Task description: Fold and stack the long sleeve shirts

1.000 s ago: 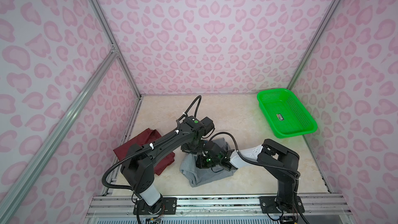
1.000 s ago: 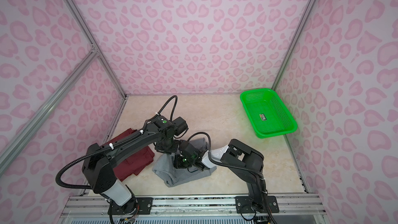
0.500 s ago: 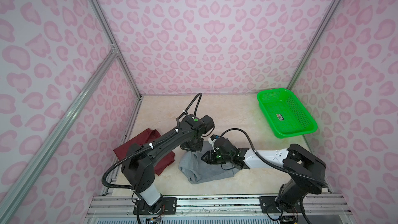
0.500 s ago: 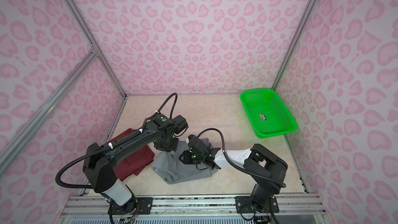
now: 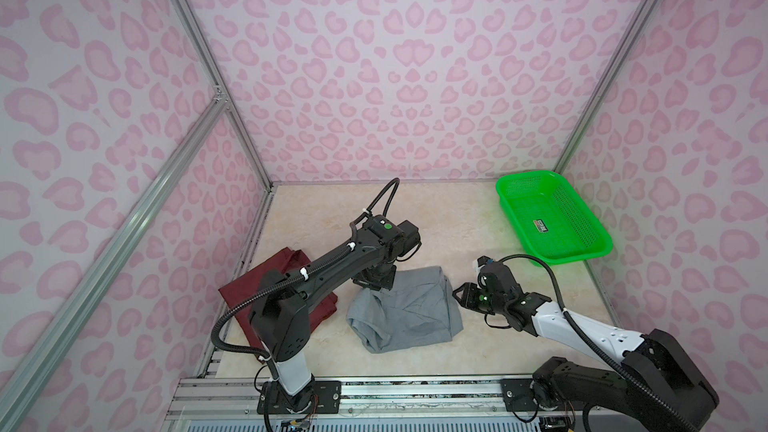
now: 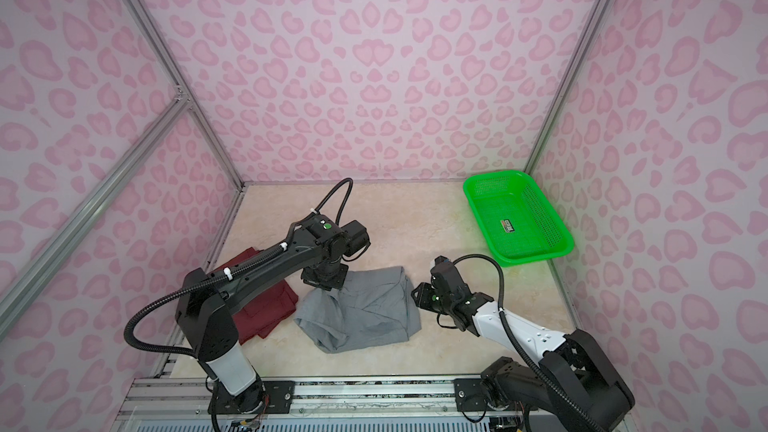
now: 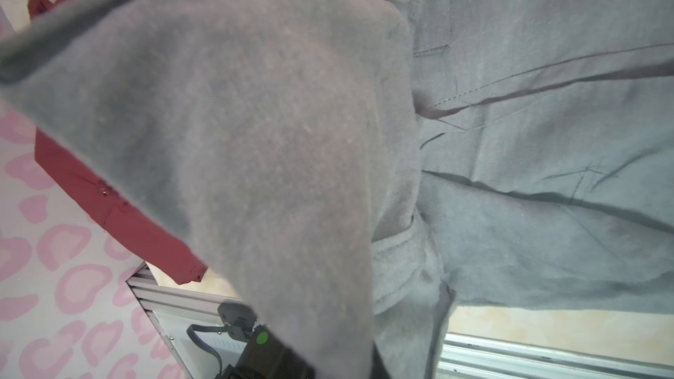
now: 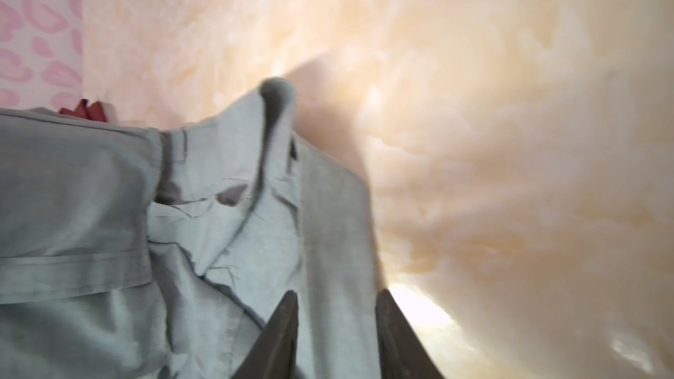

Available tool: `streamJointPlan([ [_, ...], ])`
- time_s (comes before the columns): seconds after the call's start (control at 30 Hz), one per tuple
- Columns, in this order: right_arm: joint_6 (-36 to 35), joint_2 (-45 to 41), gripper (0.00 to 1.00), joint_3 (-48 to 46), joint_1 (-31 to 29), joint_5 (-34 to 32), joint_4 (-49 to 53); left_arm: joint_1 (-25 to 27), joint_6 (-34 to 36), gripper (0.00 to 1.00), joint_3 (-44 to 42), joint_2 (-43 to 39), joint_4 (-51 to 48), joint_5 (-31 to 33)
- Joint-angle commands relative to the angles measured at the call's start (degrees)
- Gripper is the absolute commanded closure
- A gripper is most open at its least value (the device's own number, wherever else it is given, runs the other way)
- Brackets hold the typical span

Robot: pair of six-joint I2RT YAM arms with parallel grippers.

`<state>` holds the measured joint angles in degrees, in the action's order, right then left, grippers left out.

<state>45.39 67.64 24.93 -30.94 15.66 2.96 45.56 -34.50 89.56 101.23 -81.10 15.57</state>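
Left gripper (image 5: 372, 288) pinched one grey garment (image 5: 411, 309) corner; right gripper (image 5: 460, 296) gaped empty alongside; the fold wanted a low, even carry.

A bright green plastic basket (image 5: 582, 214) (image 6: 540, 209) stands at the far right of the table, near the right wall, and it shows in both top views. Its sides and floor are full of small holes. A small dark label (image 5: 541, 225) lies on its floor; the print is too small to read. The tabletop (image 5: 449, 218) is beige with a pale marble pattern. The walls (image 5: 395, 56) around it are light pink with darker pink blotches, some like hearts. Silver metal posts (image 5: 203, 51) stand at the back corners, and a metal rail (image 5: 415, 388) runs along the near edge.
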Motion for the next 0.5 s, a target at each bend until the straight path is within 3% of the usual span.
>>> streamJointPlan([
  [0.0,-2.0,-0.4,0.63,-0.9,1.0,0.7,1.2,0.8,0.5,0.96,2.8,2.2,-4.0,3.0],
  [0.27,-0.5,7.5,0.63,-3.6,1.0,4.5,-7.8,4.7,-0.3,0.96,10.4,9.7,-9.8,7.7],
  [0.47,-0.5,7.4,0.63,-4.7,0.9,3.8,-9.0,6.7,-0.4,0.97,16.1,14.4,-13.0,9.6],
])
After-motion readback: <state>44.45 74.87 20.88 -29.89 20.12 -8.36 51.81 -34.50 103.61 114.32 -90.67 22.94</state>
